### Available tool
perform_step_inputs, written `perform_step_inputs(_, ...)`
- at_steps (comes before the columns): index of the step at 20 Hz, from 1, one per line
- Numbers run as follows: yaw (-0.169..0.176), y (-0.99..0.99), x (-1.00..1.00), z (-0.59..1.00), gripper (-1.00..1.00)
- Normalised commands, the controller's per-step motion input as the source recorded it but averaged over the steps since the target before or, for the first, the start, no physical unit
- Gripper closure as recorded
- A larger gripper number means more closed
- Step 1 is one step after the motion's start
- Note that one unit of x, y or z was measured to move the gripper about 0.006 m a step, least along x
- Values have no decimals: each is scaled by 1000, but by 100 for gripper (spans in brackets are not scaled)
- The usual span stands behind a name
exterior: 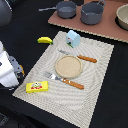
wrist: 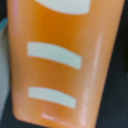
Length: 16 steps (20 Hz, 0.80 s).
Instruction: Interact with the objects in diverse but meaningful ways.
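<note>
The orange-brown bread loaf [wrist: 65, 60] fills the wrist view, very close, with pale stripes across it. Only a sliver of it shows in the exterior view. My arm [exterior: 10, 70] is at the exterior view's left edge, and its fingers show there but not in the wrist view. On the striped placemat [exterior: 95, 75] lie the pale blue carton [exterior: 73, 38] and the flat yellow box [exterior: 38, 87]; the yellow banana lies just off its back-left edge. The dark grey frying pan [exterior: 65, 8] and a pot [exterior: 92, 12] stand on the brown board [exterior: 85, 27] at the back.
A round wooden plate [exterior: 67, 66] sits mid-mat, with a knife [exterior: 80, 57] behind it and a fork [exterior: 64, 80] in front. A pale bowl-like pot [exterior: 123, 16] stands at the back right. The table around the mat is black.
</note>
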Motion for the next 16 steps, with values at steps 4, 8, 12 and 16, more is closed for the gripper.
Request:
perform_step_inputs(4, 1, 0, 0, -66, 100)
perform_step_inputs(8, 88, 304, -360, 445, 100)
perform_step_inputs(12, 119, 521, -594, 721, 100)
perform_step_inputs(16, 104, 545, -644, 727, 100)
